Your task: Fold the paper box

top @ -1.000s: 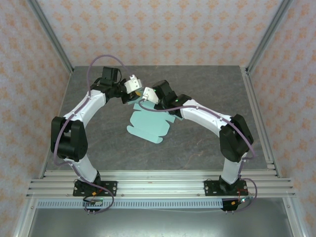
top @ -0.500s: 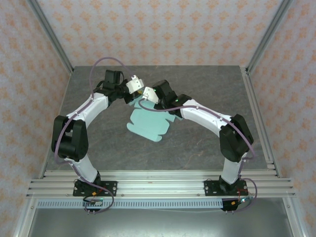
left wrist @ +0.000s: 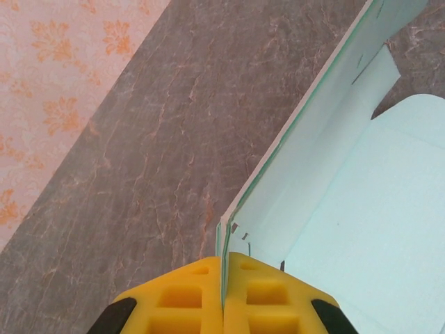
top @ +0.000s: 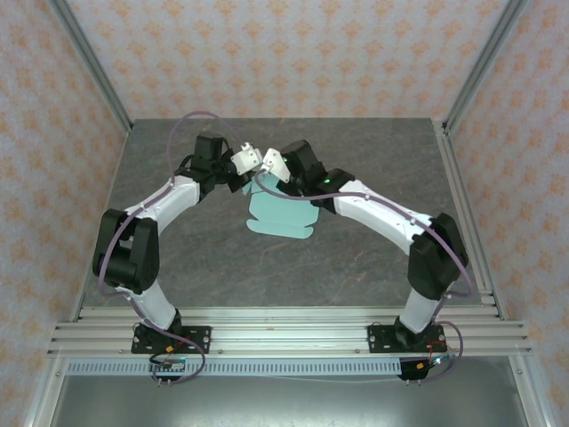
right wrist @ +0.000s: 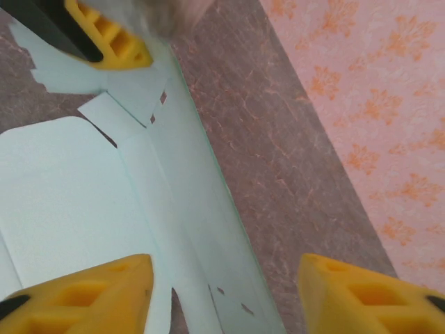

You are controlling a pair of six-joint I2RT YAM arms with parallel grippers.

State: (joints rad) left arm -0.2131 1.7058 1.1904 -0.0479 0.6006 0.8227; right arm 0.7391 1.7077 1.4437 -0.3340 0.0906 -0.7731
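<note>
Top view: the patterned walls (top: 293, 53) close in the cell on three sides. The grey marbled table (top: 373, 258) fills the floor, with the aluminium rails (top: 284, 325) along its 6 o'clock edge.

Both arms rise from the rails and arch inward. The left arm (top: 156, 209) sweeps up past 9 o'clock and the right arm (top: 391, 222) past 3 o'clock. Their wrists nearly meet just toward 12 o'clock from the table's middle.

The paper box (top: 283, 216) lies near the table's middle as a mostly flat mint-green sheet. Its rounded tabs point toward 6 o'clock, and its 12 o'clock edge sits under the two wrists.

We see the left gripper (top: 249, 165) at the sheet's 11 o'clock corner and the right gripper (top: 268, 169) just beside it, toward 3 o'clock.

Left wrist view: the left gripper (left wrist: 224, 292) has its yellow pads (left wrist: 181, 303) pressed together, clamped on the thin edge of the paper box (left wrist: 361, 209). A long side flap stands up from the flat panel and runs away toward 1 o'clock.

Right wrist view: the right gripper (right wrist: 222, 268) has its fingers (right wrist: 90, 292) well apart. The raised flap of the paper box (right wrist: 69, 188) runs between them, and we cannot tell if either finger touches it. At 11 o'clock, one yellow finger of the left gripper (right wrist: 111, 38) sits on the far end of that flap.
</note>
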